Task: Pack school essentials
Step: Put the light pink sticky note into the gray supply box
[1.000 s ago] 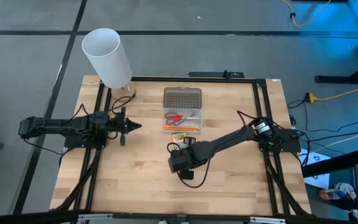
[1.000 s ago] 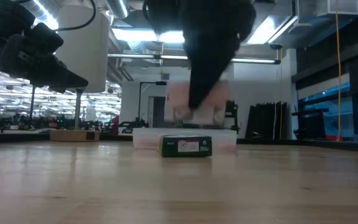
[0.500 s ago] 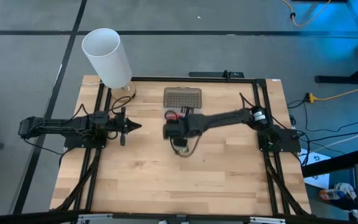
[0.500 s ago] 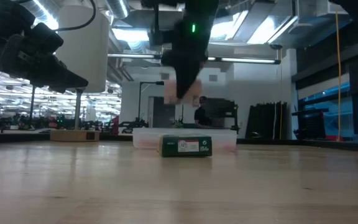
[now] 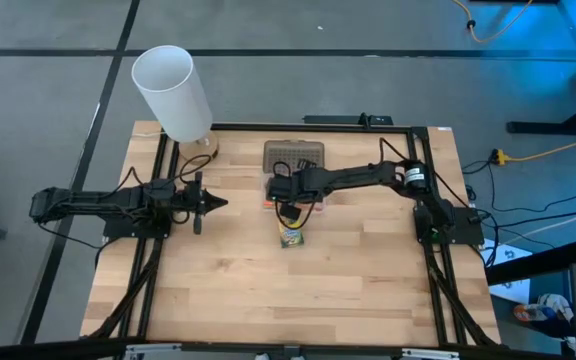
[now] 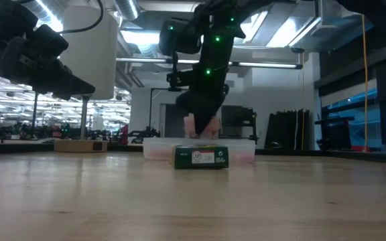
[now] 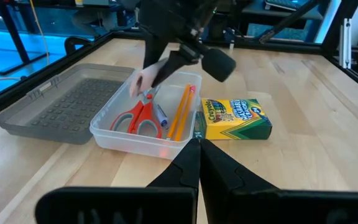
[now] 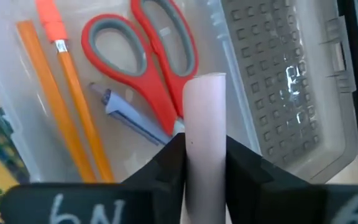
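My right gripper hangs over the clear case and is shut on the pale pink sticky-note pad. Inside the case lie red-handled scissors, orange pencils and a blue pen. The green-and-yellow crayon box lies flat on the table just near of the case. My left gripper waits shut over the table's left part, touching nothing. My right gripper pinches the sticky-note pad between its two fingers, one on each flat face near the pad's upper part. The fingers come from above, pointing down. The pad is lifted clear, on edge, its free end just above the open case.
The case's grey dotted lid lies open flat on the far side of the case. A tall white cylinder stands at the table's far left corner. Bare wood spreads over the near half of the table.
My right gripper has carried the pink pad from over the table's near middle toward the far edge, past the crayon box, to over the open case. The crayon box has stayed where it was.
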Controlling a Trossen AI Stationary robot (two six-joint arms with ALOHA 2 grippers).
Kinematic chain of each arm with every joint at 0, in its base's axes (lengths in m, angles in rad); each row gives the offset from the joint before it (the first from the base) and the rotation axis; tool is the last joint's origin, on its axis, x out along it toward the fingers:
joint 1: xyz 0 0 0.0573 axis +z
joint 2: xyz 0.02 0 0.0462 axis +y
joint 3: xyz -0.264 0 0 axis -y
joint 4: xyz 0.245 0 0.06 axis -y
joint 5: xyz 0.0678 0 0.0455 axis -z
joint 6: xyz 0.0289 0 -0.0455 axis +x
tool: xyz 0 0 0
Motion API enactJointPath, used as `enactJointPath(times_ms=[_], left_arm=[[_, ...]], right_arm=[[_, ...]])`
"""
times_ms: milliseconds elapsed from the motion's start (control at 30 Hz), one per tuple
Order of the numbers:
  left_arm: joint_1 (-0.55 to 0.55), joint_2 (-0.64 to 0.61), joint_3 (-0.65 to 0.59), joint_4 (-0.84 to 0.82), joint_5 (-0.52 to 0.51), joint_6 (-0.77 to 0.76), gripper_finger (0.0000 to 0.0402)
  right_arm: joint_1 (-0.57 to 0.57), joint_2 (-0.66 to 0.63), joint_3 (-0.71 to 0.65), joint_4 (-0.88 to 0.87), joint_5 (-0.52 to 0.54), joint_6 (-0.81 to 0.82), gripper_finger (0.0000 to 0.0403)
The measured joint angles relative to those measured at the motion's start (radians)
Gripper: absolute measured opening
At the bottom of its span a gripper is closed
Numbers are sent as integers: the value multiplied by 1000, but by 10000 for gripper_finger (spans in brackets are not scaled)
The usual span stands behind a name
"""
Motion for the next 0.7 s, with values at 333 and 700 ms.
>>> enactJointPath(times_ms=[333,700], left_arm=[[0,0,0,0,0,0,0],[0,0,0,0,0,0,0]], right_arm=[[3,0,35,4,-9,-2,138],[3,-1,35,26,-53,41,251]])
